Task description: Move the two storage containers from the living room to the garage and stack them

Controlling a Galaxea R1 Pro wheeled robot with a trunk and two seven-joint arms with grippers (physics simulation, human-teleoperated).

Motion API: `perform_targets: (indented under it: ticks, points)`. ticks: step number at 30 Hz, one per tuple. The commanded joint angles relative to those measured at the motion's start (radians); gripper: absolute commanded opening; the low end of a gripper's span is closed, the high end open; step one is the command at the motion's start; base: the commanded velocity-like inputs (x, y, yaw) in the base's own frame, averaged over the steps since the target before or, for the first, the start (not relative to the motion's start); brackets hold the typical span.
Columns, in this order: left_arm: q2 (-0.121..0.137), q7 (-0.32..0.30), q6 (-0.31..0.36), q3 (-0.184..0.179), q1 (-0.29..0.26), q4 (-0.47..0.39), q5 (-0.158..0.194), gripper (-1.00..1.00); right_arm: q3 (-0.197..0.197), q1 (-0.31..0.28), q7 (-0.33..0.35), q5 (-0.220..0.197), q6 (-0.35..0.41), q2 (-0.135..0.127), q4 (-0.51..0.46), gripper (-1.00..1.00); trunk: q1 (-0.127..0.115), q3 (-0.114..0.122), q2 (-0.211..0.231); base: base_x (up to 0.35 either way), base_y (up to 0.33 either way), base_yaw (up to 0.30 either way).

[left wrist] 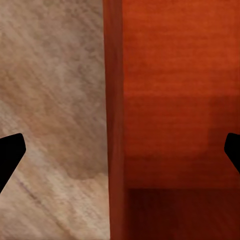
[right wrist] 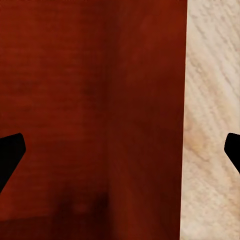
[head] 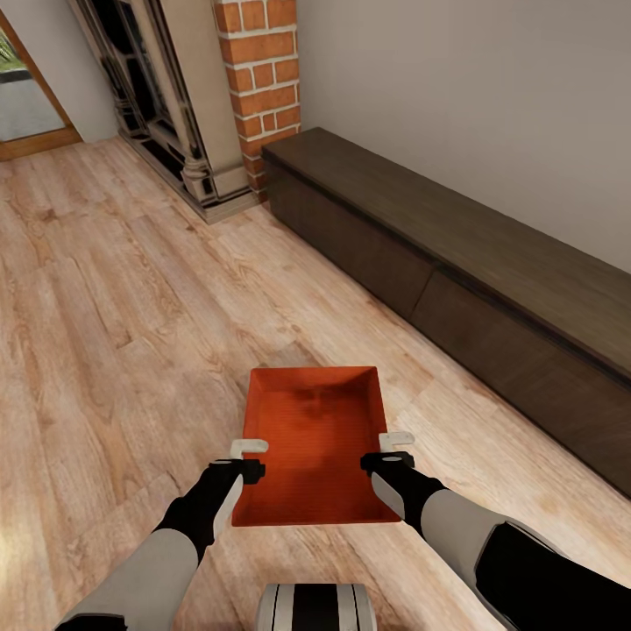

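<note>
Left gripper: the left gripper [head: 251, 459] sits at the left wall of the bin [head: 315, 443]. In the left wrist view its jaws are spread wide, one fingertip [left wrist: 11, 155] over the floor outside and the other [left wrist: 233, 150] over the inside, so the wall runs between them unclamped.
Right gripper: the right gripper [head: 392, 449] mirrors it at the right wall. In the right wrist view it too is spread, one fingertip [right wrist: 11, 155] over the bin's inside and the other [right wrist: 233, 150] over the planks outside.
Why held so: each arm straddles one side wall, most likely so both can pinch and lift the bin level between them; neither has closed yet.
Bin: one orange-red open-top bin, empty, resting flat on the floor just in front of the robot, centred between the arms. A second bin is not visible here.
Surface: light wood plank floor [head: 123, 289], smooth and level, with bare planks around the bin.
Room: a long dark low cabinet [head: 456, 263] runs along the right wall; at the far end stand a brick chimney [head: 261, 79] and a dark fireplace surround [head: 166, 114]; a wood-framed opening [head: 31, 96] is at far left.
Stage: I judge this the living-room pick-up, before any carrying.
</note>
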Motion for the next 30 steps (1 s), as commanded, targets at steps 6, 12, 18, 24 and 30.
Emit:
perform_targets:
  ticks: [6,12,18,24,30]
  points:
    - [0.000,0.000,0.006,0.003,0.000,-0.002,-0.003,1.00,0.009,0.000,-0.006,-0.004,0.007,0.000,-0.002,1.00,0.000,-0.001,0.000,0.000,0.000,0.000]
    - [0.000,0.000,0.006,0.005,0.000,-0.002,-0.003,1.00,0.009,0.000,-0.006,-0.004,0.007,0.000,-0.002,1.00,0.000,-0.001,0.000,0.000,0.000,0.000]
    - [0.001,-0.001,0.006,0.007,0.000,-0.002,-0.003,1.00,0.009,0.000,-0.006,-0.004,0.008,0.000,-0.002,1.00,0.000,-0.001,0.000,0.000,0.000,0.000]
    - [0.001,-0.002,0.006,0.007,0.000,-0.002,-0.002,1.00,0.010,0.000,-0.006,-0.004,0.008,0.000,-0.001,1.00,0.004,-0.004,-0.007,0.000,0.000,0.000]
    - [0.001,-0.002,0.006,0.007,0.000,-0.001,-0.003,1.00,0.010,0.000,-0.006,-0.004,0.008,0.000,-0.002,1.00,0.023,-0.019,-0.042,0.000,0.000,0.000]
